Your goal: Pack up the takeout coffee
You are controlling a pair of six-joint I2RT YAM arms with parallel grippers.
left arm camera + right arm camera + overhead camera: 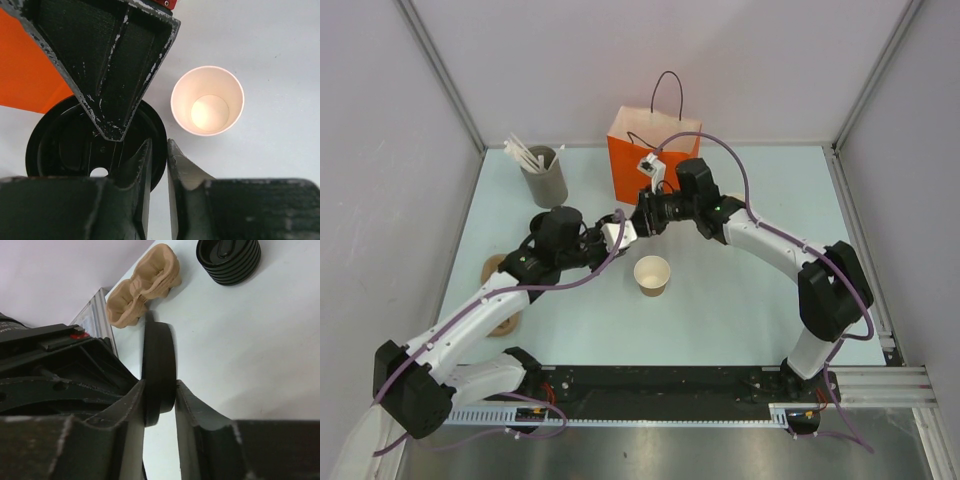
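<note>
The takeout coffee's tan paper cup stands upright in the middle of the table, its pale inside open with no lid on it. Just behind it both grippers meet at one black lid. My left gripper is nearly shut near the lid's rim, with nothing between its fingertips. My right gripper comes in from the opposite side. In the right wrist view the lid stands on edge, and both of that gripper's fingers press against it.
An orange paper bag stands open behind the grippers. A grey holder of white sticks is at the back left. A stack of black lids and a tan pulp cup carrier lie on the left side.
</note>
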